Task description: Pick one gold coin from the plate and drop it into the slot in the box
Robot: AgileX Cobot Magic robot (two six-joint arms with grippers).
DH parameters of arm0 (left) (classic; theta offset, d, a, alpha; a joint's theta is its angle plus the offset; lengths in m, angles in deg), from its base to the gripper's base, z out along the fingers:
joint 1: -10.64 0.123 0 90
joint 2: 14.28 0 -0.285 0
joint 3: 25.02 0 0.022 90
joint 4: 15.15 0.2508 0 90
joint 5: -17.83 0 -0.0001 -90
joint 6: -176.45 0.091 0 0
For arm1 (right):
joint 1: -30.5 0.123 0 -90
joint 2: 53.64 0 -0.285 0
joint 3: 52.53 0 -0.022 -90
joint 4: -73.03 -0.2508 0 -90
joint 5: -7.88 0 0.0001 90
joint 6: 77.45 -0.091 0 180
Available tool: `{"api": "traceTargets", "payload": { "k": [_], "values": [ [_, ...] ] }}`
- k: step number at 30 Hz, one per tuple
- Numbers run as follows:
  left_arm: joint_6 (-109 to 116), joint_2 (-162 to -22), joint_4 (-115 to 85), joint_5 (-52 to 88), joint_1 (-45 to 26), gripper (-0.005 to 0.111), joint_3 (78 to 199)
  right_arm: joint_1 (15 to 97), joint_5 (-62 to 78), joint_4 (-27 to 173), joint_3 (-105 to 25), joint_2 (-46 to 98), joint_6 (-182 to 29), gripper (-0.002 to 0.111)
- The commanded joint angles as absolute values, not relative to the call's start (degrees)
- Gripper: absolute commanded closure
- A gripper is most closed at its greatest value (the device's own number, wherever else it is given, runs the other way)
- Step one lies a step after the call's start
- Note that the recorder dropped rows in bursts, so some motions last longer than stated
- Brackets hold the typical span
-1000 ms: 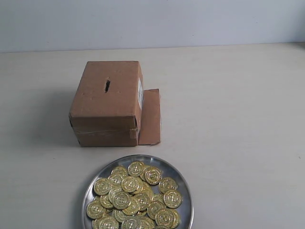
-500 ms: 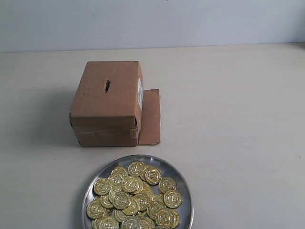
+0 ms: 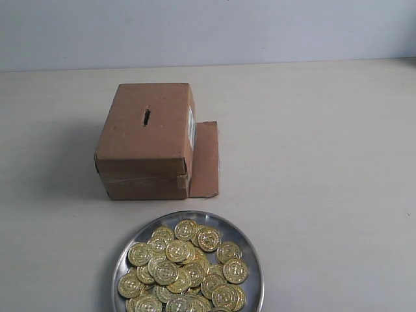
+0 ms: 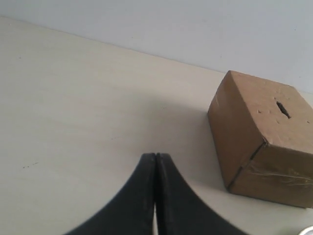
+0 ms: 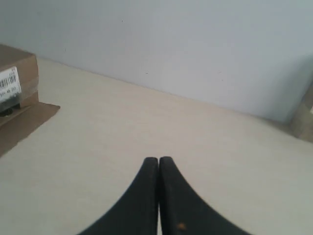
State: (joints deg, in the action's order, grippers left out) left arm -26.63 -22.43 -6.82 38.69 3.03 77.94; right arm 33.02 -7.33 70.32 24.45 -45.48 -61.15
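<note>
A brown cardboard box [image 3: 144,140] stands mid-table in the exterior view, with a dark slot [image 3: 147,117] in its top and a loose flap [image 3: 205,160] lying flat at its right. In front of it a shiny silver plate [image 3: 250,248] holds a heap of gold coins [image 3: 184,270]. Neither arm shows in the exterior view. My left gripper [image 4: 155,155] is shut and empty over bare table, with the box [image 4: 264,137] and its slot [image 4: 282,108] off to one side. My right gripper [image 5: 158,159] is shut and empty too, apart from the box's labelled side [image 5: 14,81].
The pale table [image 3: 325,162] runs back to a grey wall [image 3: 208,29]. A blurred brown object [image 5: 304,120] sits at the edge of the right wrist view near the wall.
</note>
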Motion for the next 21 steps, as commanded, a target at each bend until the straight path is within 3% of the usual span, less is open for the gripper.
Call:
{"api": "traceTargets", "payload": {
  "k": [1, 21],
  "values": [
    [-18.7, -22.1, -6.5, 37.4, 2.7, 0.107, 77.8, 32.7, -6.8, 70.1, 24.7, -45.9, -70.2, 0.108],
    [-15.3, -22.1, -6.5, 37.4, 2.7, 0.107, 77.8, 32.7, -9.0, 70.5, 24.7, -45.9, -77.4, 0.108]
  ]
}}
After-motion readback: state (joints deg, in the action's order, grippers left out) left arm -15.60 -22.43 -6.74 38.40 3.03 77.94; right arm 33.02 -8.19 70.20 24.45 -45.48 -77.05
